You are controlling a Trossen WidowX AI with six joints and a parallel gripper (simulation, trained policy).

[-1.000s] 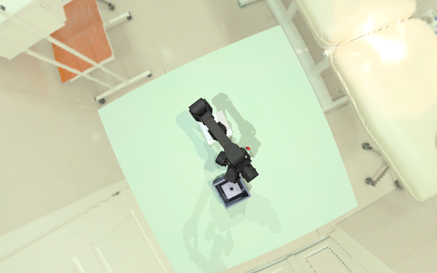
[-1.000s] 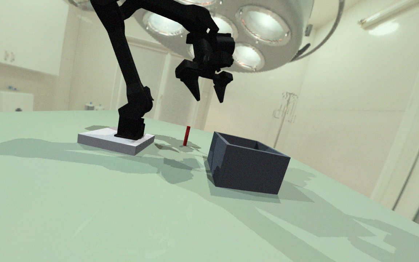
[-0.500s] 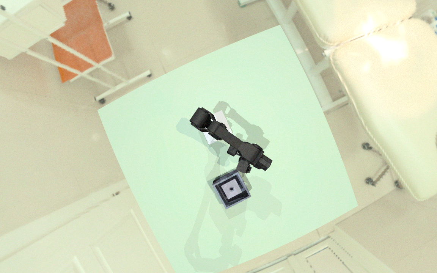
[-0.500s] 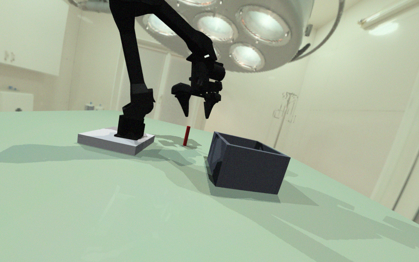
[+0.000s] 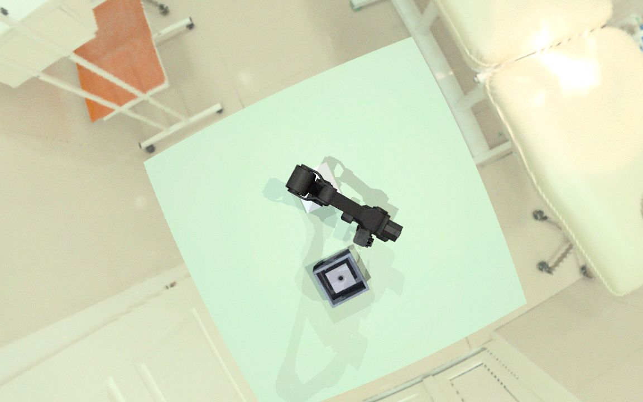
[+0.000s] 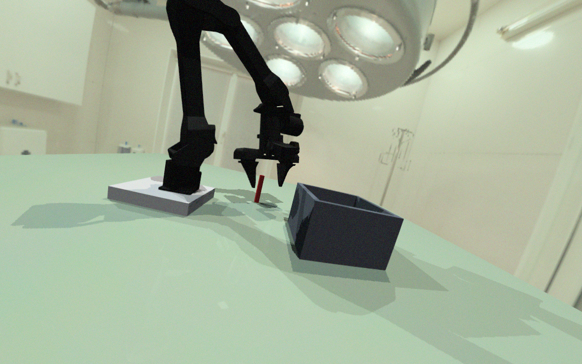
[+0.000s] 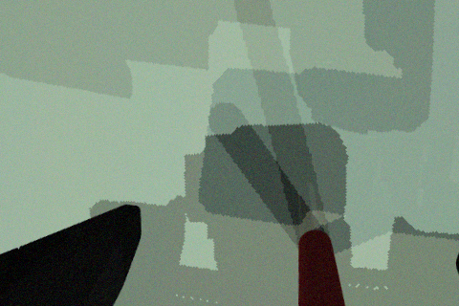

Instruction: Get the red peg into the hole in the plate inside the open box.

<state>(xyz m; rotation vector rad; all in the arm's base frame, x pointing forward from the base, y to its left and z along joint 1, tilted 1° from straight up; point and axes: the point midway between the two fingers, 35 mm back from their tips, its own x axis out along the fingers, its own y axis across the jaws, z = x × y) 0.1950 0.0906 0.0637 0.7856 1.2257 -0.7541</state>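
Note:
The red peg (image 6: 259,190) (image 7: 319,270) stands upright on the table, near the box. It is hidden under the arm in the top view. My gripper (image 6: 267,186) (image 7: 301,238) is open and empty, pointing down. Its fingertips are at about the height of the peg's upper part in the exterior view, and the peg shows between them, untouched as far as I can see. The dark box (image 5: 351,297) (image 6: 347,235) is open at the top. A pale plate (image 5: 333,285) with a dark round hole (image 5: 340,278) lies at its bottom; the hole holds no peg.
The arm's pale base block (image 5: 330,175) (image 6: 148,199) stands on the green table (image 5: 224,200) (image 6: 126,294), on the other side of the peg from the box. The box's walls rise around the plate. Shadows of the arm fall across the table.

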